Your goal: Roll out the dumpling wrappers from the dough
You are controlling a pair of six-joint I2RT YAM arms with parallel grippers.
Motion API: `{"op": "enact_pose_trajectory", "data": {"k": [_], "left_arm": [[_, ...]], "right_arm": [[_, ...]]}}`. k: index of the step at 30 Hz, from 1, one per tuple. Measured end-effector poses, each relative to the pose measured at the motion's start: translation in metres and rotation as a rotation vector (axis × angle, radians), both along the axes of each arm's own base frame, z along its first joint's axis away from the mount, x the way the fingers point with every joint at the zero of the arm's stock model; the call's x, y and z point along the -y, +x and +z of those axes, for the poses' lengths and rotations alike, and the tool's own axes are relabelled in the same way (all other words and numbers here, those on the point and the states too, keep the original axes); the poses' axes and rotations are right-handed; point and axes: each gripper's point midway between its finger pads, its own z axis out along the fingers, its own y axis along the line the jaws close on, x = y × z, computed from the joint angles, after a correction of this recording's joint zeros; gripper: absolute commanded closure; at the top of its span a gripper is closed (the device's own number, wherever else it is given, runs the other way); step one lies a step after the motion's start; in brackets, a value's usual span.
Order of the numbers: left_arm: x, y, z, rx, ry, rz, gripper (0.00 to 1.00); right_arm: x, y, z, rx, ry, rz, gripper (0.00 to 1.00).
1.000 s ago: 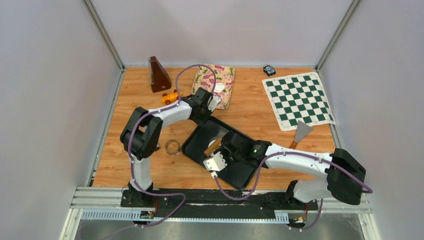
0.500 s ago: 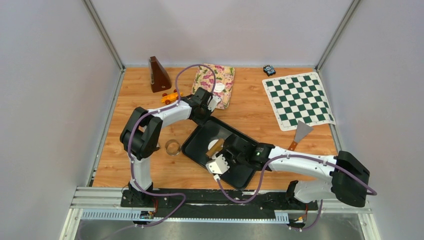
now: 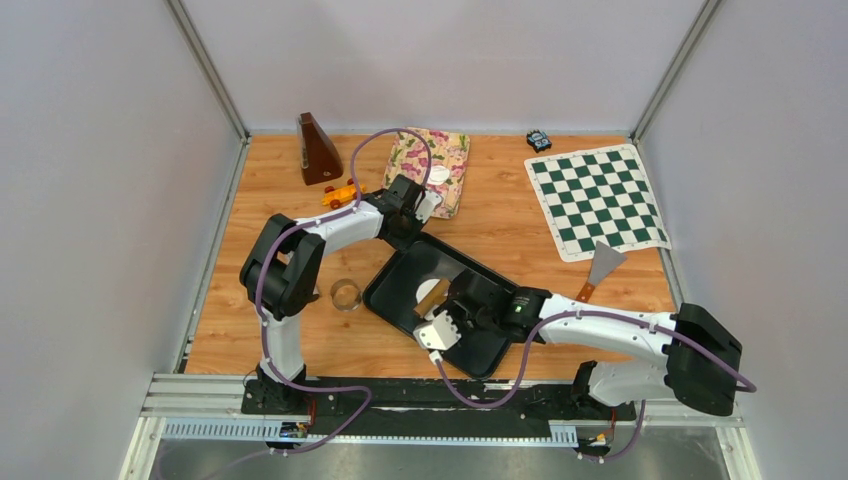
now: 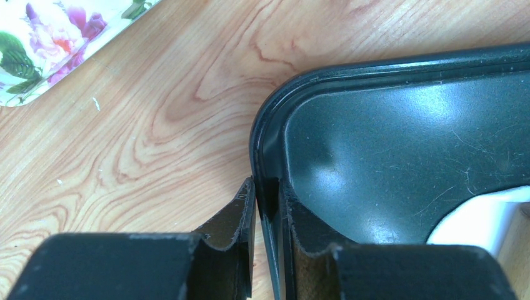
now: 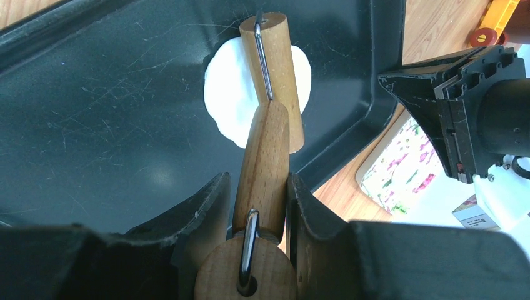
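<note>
Dumpling wrapper [image 5: 228, 87] lies in the black tray [image 5: 94, 112], whose rim the left end effector [image 4: 267, 194] clamps. Just ahead of the right end effector [image 5: 257, 187], closed on the wooden roller [image 5: 264, 162], it looks soft, thin, tearable: press, don't pinch.

Dough partly covered, tray cropped
The roller [image 5: 281, 75] hides the middle of the wrapper [image 5: 228, 94] in the black tray [image 5: 94, 112]. In the left wrist view only a white sliver of it shows at the right edge, and the flowered tray [image 4: 37, 44] is cut off by the picture's corner. The small dark object [image 3: 539, 140] beyond the chessboard [image 3: 597, 200] is too small to identify.
</note>
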Motion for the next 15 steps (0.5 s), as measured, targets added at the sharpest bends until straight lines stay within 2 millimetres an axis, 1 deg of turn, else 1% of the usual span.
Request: {"op": "enact_pose_trajectory", "data": {"k": [15], "left_arm": [[0.0, -0.0001, 0.0, 0.0, 0.0, 0.0, 1.0]], "right_arm": [[0.0077, -0.0095, -0.0007, -0.004, -0.026, 0.011, 1.0]]}}
